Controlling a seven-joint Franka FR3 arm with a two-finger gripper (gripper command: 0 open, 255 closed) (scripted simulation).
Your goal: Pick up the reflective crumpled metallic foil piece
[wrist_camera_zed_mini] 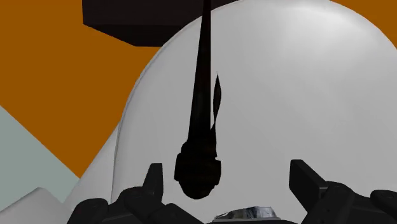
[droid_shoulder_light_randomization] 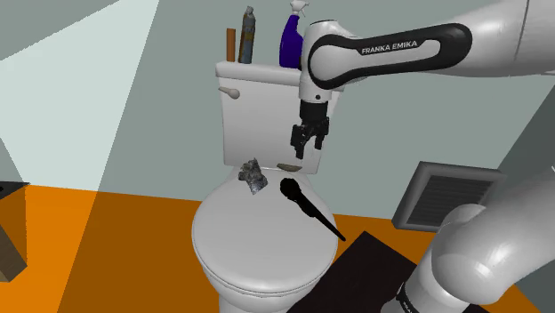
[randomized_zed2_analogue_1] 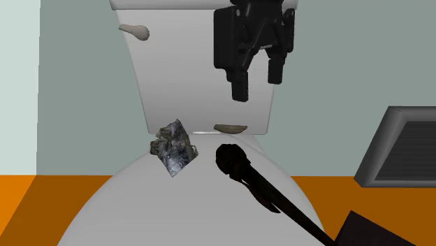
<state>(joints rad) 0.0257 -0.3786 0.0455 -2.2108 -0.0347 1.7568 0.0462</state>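
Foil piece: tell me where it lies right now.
The foil lies at the back of the toilet lid, just in front of the tank, to the shoulder view's left of the black tool.

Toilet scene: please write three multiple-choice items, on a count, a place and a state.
1. How many things stand on the toilet tank? A) one B) three C) five
2. Where does the crumpled foil piece lie? A) on the toilet lid B) on the floor C) on the tank
3. The gripper is: A) shut on the foil B) shut, empty C) open above the lid
Key: 1 B, blue spray bottle, grey bottle, brown cylinder; 2 A, it rests on the lid; 3 C, jaws apart, holding nothing.
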